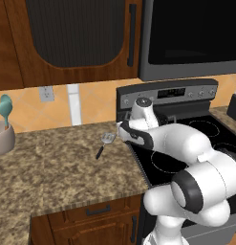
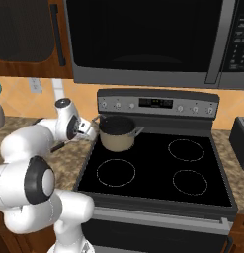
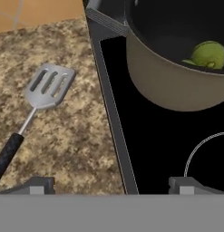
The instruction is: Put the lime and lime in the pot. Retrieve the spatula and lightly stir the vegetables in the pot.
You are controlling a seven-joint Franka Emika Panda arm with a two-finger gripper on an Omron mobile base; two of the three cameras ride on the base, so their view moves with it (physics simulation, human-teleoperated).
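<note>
Counter edge meets stove edge right under the hand: in the hand view the seam between the speckled granite counter [image 3: 72, 136] and the black stove top [image 3: 149, 140] runs up the middle, and the gripper [image 3: 111, 185] straddles it, one fingertip over stone, the other over glass. Jaws spread wide, nothing between them, nothing held.

Spatula [image 3: 34, 108] lies flat on the counter, just beside that seam but not touching it. Its long axis runs diagonally in the hand view: slotted silver head up near the wall side, thin black handle trailing down toward the lower left corner and running out of the picture. From the left base camera the spatula [image 1: 104, 143] points its head toward the backsplash and its handle toward the front edge of the counter, with open granite to its left all the way to the utensil jar [image 1: 2, 136] holding a teal spoon [image 1: 4, 107].

Pot [image 2: 117, 132] sits on the back-left burner, near the stove's left edge, one grey handle reaching toward the arm. Its beige wall fills the upper right of the hand view, and a yellow-green lime [image 3: 207, 54] rests inside against the dark interior; a second one I cannot make out. Front-left burner ring [image 2: 116, 173] lies bare in front of the pot, and both right rings likewise.
</note>
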